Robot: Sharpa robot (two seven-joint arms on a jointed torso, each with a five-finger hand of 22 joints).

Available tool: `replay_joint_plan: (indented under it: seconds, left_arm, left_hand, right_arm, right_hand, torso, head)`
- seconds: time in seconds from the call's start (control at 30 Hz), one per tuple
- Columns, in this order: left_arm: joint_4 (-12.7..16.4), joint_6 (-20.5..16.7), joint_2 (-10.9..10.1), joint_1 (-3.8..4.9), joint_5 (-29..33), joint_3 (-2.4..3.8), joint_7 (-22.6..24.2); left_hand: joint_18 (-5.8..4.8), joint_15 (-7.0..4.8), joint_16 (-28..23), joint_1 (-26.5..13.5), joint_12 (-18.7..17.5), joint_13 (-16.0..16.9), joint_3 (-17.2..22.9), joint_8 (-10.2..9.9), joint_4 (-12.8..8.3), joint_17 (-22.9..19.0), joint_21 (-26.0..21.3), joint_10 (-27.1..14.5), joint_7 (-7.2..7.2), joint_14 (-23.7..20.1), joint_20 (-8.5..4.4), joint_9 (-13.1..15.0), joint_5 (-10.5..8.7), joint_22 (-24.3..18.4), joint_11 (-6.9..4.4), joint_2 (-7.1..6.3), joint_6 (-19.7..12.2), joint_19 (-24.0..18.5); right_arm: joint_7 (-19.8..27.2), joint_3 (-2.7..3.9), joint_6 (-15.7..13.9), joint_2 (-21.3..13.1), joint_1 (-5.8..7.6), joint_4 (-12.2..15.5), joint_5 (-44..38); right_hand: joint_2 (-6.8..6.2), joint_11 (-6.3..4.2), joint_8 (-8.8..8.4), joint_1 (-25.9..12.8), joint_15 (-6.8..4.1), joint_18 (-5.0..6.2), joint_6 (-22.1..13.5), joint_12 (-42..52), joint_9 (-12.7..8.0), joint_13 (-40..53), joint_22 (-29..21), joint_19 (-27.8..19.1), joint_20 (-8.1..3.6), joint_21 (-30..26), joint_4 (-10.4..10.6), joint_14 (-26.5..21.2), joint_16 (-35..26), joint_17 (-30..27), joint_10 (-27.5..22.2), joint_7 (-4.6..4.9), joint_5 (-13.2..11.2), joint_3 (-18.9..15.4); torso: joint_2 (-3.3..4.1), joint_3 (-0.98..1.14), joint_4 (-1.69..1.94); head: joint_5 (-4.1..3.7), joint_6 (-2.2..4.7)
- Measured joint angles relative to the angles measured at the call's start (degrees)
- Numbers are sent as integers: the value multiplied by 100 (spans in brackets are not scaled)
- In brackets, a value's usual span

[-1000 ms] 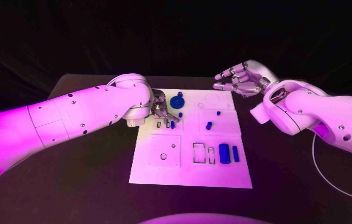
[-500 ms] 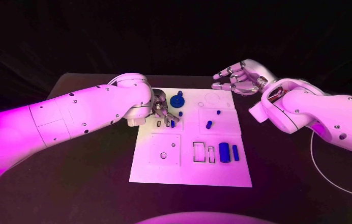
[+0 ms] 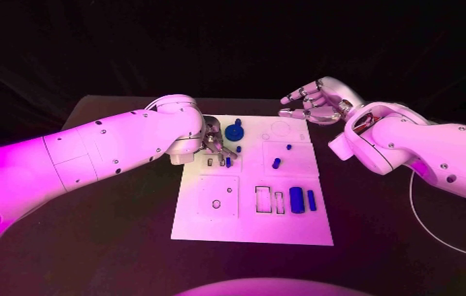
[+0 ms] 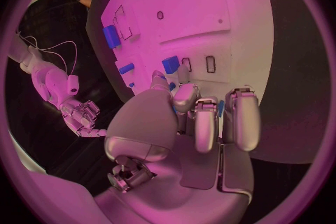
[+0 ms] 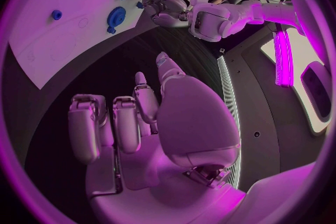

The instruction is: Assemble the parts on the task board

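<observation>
Now the left hand (image 3: 215,145) is poised at a small blue part (image 4: 171,64) low over the task board (image 3: 254,225), near its slots, likely lining up a grasp. Meanwhile the right hand (image 3: 316,104) hovers empty, fingers loosely spread, beyond the board's far corner.

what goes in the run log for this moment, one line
left hand: poised at small blue part by task board slots | right hand: open, empty, beyond board's far right corner | blue gear: on board
</observation>
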Motion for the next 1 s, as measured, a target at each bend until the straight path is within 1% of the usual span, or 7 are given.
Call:
replay_joint_plan:
  seconds: [0.47, 0.53, 0.7, 0.8, 0.87, 1.0]
  left_arm:
    - [-18, 88, 38, -2, 10, -3, -2]
    - [-19, 101, 43, -2, 13, -3, -2]
    - [-31, 126, 57, -2, 22, -4, -2]
    - [-43, 133, 67, -2, 28, -5, -3]
    - [-55, 139, 77, -2, 33, -7, -3]
    - [-77, 155, 92, -2, 43, -13, -3]
  left_hand:
    - [0, 0, 0, 0, 1, 16, 0, 20, 0, -1, 0, 19, 21, 0, 0, 14, 0, 0, -19, 0, -21, 0]
    - [0, 0, 0, 16, 33, 25, 0, 20, 0, -1, 0, 19, 21, 0, 0, 19, 0, -1, -19, 16, -21, 0]
    - [1, -20, 0, 54, 34, 24, 0, 48, 0, -1, 0, 19, 21, -21, 0, 33, 0, -1, -19, 7, -21, 0]
    - [0, -20, 0, 54, 34, 24, 15, 47, -15, -2, 0, 19, 10, -21, -7, 47, 0, -1, -19, 7, -31, 6]
    - [1, -20, 0, 84, 34, 27, 15, 80, -15, -2, 0, 19, 1, -21, -21, 62, 0, -1, -19, 37, -41, 21]
    - [0, -20, 0, 136, 33, 34, 36, 87, -35, -2, 0, 19, 1, -21, -21, 87, 0, -1, -19, 44, -41, 21]
  right_arm:
    - [-4, -1, 17, 33, -3, -18, -16]
    - [-4, -2, 21, 39, -4, -22, -17]
    - [-4, -2, 26, 55, -9, -34, -19]
    - [-4, -3, 28, 60, -10, -37, -20]
    - [-4, -3, 29, 62, -10, -38, -20]
    - [-4, -3, 30, 64, -11, -38, -21]
  right_hand:
    - [0, 0, 0, 0, 0, 0, 0, 1, 0, -2, -1, 0, 0, 0, -16, 0, 0, -1, 0, 0, 0, -16]
    - [0, 0, 0, 0, 0, 0, 0, 1, 0, -2, -1, 0, 0, 0, -16, 0, 0, -1, 0, 0, 0, -16]
    - [0, 0, 0, 0, 0, 0, 0, -17, 1, -3, -1, 0, 0, -24, -16, 0, 0, -1, 0, 0, 33, -16]
    - [0, 0, 0, 0, 0, 0, 0, -24, 1, -4, -1, 0, 0, -25, -16, 0, 0, -1, 0, 0, 33, -16]
    - [0, 0, 0, 0, 0, 0, 0, -25, 1, -4, -2, 0, 0, -25, -16, 0, 0, -1, 0, 0, 33, -16]
    - [0, 0, 0, 0, 0, 0, 0, -26, 1, -4, -2, -20, -20, -25, -16, 0, 0, -1, 0, 0, 33, -16]
  torso:
    - [-4, 2, 16]
    - [-4, 2, 19]
    - [-5, 2, 20]
    - [-7, 2, 23]
    - [-7, 2, 24]
    - [-7, 2, 27]
  head:
    - [-16, -32]
    - [-16, -40]
    - [-15, -41]
    - [-28, -42]
    - [-29, -42]
    - [-24, -51]
